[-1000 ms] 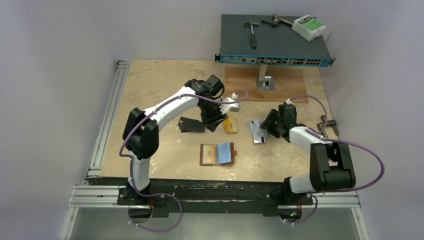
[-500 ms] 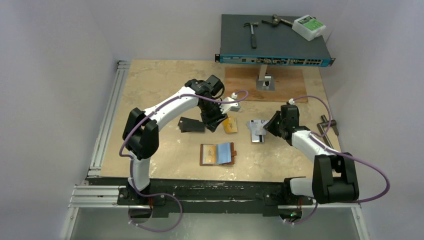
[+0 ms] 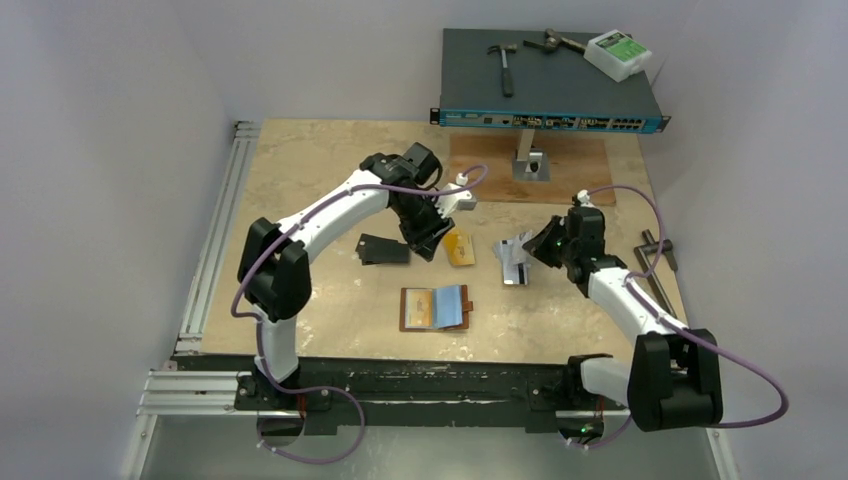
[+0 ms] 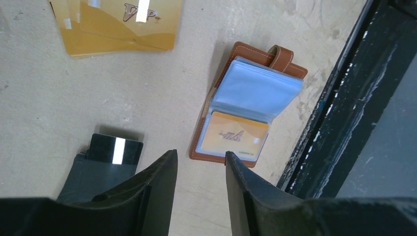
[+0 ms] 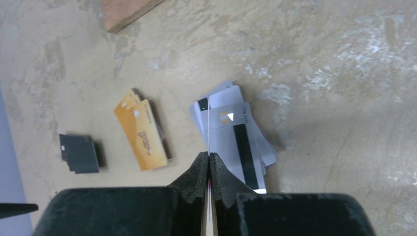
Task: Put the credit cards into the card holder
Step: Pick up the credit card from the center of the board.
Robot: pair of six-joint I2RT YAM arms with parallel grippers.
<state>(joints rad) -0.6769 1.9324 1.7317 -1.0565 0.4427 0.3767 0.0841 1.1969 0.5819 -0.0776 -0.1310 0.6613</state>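
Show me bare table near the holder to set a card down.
Bare: the strip right of the holder, below the silver cards; and left of it, below the black cards. Crowded: the card row, gold cards included, with the left gripper and right gripper, gripping a card, over it.

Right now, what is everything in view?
card holder: one, brown, light blue sleeves, open near the front edge; a gold card in one sleeve
gold cards: small loose stack, mid-table
black cards: small stack, left of the gold ones
silver cards: fanned stack, dark stripes, right of the gold ones
held card: one, seen edge-on, in the right claw
network switch: one, dark grey, blue front, raised at the back
hammer, second tool, white box: one each, on the switch
wooden board: one, brown, under the switch
metal tool: one, grey, right edge
left claw: open, empty, above the table
right claw: shut on the held card
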